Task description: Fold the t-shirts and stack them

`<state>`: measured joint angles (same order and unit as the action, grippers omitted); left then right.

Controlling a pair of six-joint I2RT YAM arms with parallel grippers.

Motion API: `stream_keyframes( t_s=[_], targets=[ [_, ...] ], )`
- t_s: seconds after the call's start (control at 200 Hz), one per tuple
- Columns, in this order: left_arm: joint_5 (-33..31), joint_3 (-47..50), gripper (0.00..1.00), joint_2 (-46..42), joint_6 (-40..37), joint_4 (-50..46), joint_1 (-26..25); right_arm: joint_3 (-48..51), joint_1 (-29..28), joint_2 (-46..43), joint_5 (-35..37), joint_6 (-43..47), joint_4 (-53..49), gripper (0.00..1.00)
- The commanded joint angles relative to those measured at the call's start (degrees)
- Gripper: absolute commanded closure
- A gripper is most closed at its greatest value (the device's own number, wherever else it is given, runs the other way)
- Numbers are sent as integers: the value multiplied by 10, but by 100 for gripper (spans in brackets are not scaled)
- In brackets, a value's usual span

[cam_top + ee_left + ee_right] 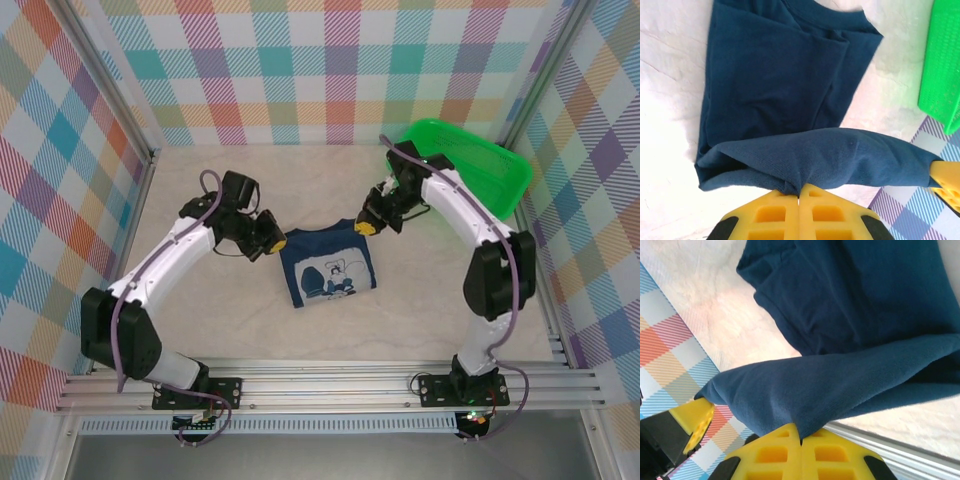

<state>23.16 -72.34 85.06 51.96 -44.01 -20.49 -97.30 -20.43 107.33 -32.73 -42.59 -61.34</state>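
Nearest us, our left hand (799,192) is clamped tight on one corner of the navy t-shirt (330,272). Our right hand (801,432) is clamped just as tight on the opposite corner, so the far edge hangs lifted between them. The rest of the shirt lies mid-counter, cartoon print up. We judge a fold is under way. Next we should carry the held edge over evenly, both hands together, and lay it flat. Beyond, the pale counter (250,325) runs to a green mesh basket (480,170) in the far right corner, under plaid walls (300,70).
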Motion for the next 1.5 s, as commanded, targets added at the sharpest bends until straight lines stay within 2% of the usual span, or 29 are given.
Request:
stream_keyframes(
  t_s=[0.0, 0.15, 0.2, 0.25, 0.325, 0.36, 0.38, 0.425, 0.46, 0.505, 0.575, 0.675, 0.78, 0.9, 0.965, 1.155, 1.355, 1.499],
  targets=[
    [-10, -24, 100, 46, -28, 18, 29, -53, 6, 59, -15, 2, 19, 100],
    [-20, -72, 100, 134, -44, 40, 53, -169, 15, 173, -15, 9, 13, 100],
    [-26, -90, 100, 163, -48, 45, 57, -210, 15, 208, -15, 12, 14, 96],
    [-33, -109, 99, 188, -58, 51, 59, -251, 17, 243, -11, 14, 4, 89],
    [-47, -140, 87, 212, -82, 59, 61, -291, 19, 277, -3, 23, -1, 76],
    [-62, -149, 77, 213, -86, 56, 61, -304, 20, 284, 9, 31, -6, 68],
    [-71, -153, 67, 210, -87, 54, 61, -307, 20, 283, 17, 37, -7, 64],
    [-93, -156, 52, 197, -92, 48, 59, -304, 20, 272, 37, 48, -6, 58],
    [-115, -153, 47, 178, -94, 38, 56, -289, 20, 253, 52, 57, -1, 55],
    [-137, -138, 46, 151, -92, 28, 51, -255, 20, 217, 74, 67, 17, 53],
    [-147, -82, 47, 94, -63, 24, 42, -161, 20, 142, 106, 74, 67, 50],
    [-105, 26, 48, 40, -23, 65, 12, -14, 19, 36, 122, 69, 137, 51],
    [-86, 109, 51, 31, 12, 103, -9, 132, 14, -54, 110, 47, 202, 53],
    [-75, 156, 55, 52, 29, 197, -9, 234, 1, -129, 105, 43, 236, 53],
    [-58, 143, 56, 88, 21, 220, -9, 260, -2, -150, 95, 41, 236, 53],
    [-57, 85, 63, 169, -7, 208, -20, 283, -2, -180, 89, 52, 213, 52],
    [-73, 25, 82, 236, -23, 180, -27, 294, -2, -201, 87, 37, 211, 53],
    [-135, -54, 96, 273, -46, 107, -25, 300, -2, -212, 88, 34, 205, 53]
  ],
)
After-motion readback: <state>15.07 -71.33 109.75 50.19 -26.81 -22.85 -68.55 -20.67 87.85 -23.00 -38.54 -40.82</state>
